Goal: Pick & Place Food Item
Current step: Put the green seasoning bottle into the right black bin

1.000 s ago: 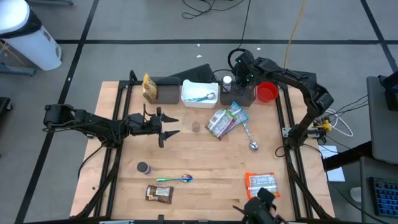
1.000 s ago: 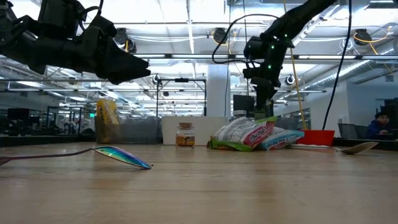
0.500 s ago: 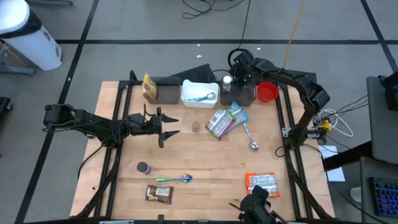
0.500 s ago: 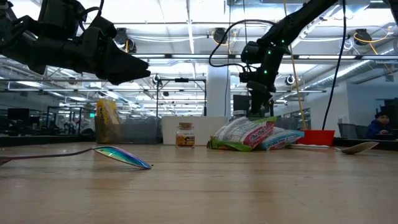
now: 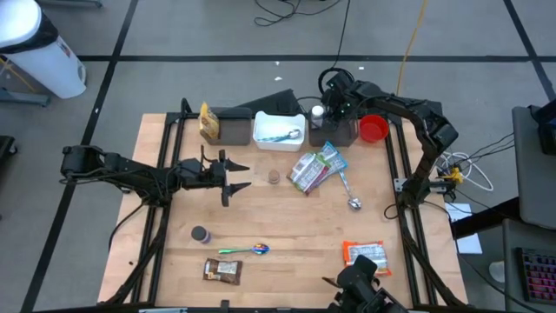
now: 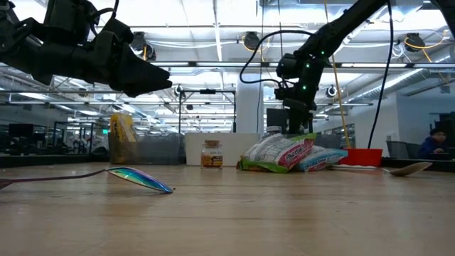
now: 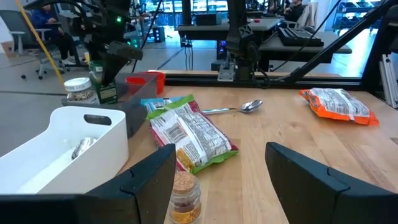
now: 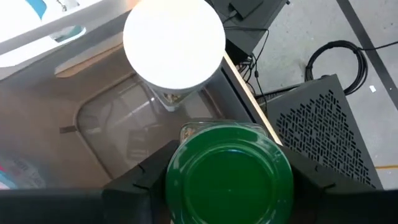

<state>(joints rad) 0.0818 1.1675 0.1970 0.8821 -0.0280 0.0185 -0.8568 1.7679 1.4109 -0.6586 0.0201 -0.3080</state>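
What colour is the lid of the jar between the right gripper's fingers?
Green lid, clearest in the right wrist view.

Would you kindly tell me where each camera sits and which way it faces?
High: overhead, straight down; both arms, left gripper open.
Low: table height, level across; both arms overhead.
Left wrist: looks past its fingers at the snack bag.
Right wrist: looks down on the green-lidded jar between the right gripper's fingers.
Shared: high and left wrist show the snack bag.
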